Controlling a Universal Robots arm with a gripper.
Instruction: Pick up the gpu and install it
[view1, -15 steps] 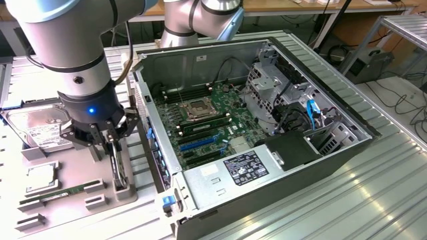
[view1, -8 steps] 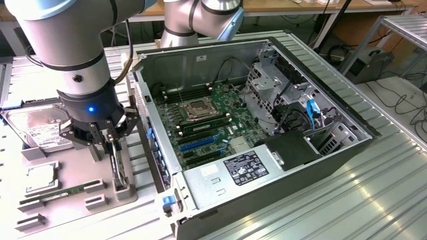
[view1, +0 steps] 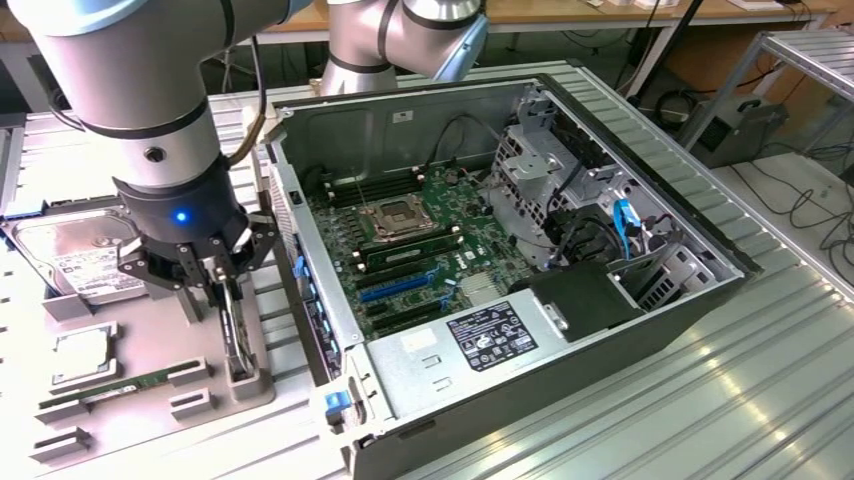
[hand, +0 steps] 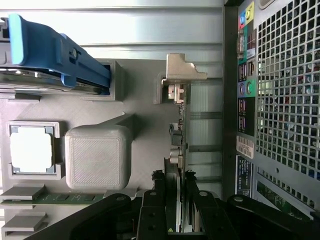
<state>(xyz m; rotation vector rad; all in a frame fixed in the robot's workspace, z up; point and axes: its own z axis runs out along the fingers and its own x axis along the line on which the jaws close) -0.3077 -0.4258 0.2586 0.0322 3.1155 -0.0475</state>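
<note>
The gripper (view1: 220, 300) (hand: 175, 212) stands over the grey fixture tray (view1: 147, 335) (hand: 145, 100). Its fingers (hand: 159, 205) are narrowed onto the gpu (view1: 240, 345) (hand: 175, 155), one pad against each face. The gpu stands on edge in a slot of the fixture tray, at the tray side nearest the open computer case (view1: 534, 250) (hand: 280, 100); its silver bracket sits at the slot end. On the same tray lie a hard drive (view1: 80, 255), a processor (view1: 83, 358) (hand: 31, 152) and a memory stick (view1: 127, 388) (hand: 50, 198).
</note>
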